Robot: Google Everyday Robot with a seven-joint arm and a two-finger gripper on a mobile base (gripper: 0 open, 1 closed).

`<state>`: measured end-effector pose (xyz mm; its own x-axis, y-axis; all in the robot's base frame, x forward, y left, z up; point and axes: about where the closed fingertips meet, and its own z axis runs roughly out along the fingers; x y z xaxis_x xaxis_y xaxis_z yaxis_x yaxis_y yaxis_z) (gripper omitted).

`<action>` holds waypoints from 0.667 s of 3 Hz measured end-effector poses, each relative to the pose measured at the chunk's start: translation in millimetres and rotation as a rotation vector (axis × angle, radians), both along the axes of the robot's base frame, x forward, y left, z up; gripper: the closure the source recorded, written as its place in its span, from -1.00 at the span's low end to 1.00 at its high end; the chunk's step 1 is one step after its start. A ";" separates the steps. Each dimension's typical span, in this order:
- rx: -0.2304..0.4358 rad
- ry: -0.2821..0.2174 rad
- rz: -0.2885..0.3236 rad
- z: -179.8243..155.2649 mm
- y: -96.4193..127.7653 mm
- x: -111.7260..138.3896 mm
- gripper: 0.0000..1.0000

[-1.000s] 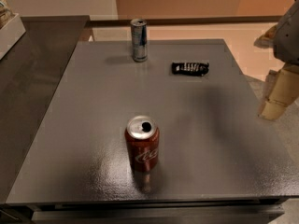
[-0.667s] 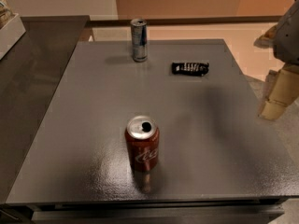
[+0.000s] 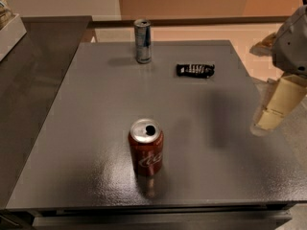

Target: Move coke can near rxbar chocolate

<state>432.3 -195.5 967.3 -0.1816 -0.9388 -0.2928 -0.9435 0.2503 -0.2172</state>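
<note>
The coke can (image 3: 146, 147), red with white script and a silver opened top, stands upright on the grey table (image 3: 96, 104), near the front and a little left of centre. The rxbar chocolate (image 3: 194, 70), a flat black bar with white lettering, lies toward the back right of the table, well apart from the can. My gripper (image 3: 276, 111) hangs at the right edge of the view, over the table's right side, to the right of and apart from both. It holds nothing that I can see.
A taller slim silver-and-blue can (image 3: 142, 40) stands upright at the back of the table, left of the bar. A darker counter (image 3: 29, 75) adjoins the table on the left, with a white box (image 3: 9, 30) at its far corner.
</note>
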 end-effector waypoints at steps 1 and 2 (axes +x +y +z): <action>0.155 0.015 0.071 -13.4 33.7 -13.0 -1.00; 0.265 0.029 0.125 -23.4 60.3 -25.0 -1.00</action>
<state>407.3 -135.2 944.0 -0.0807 -0.8459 -0.5272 -0.9754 0.1758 -0.1327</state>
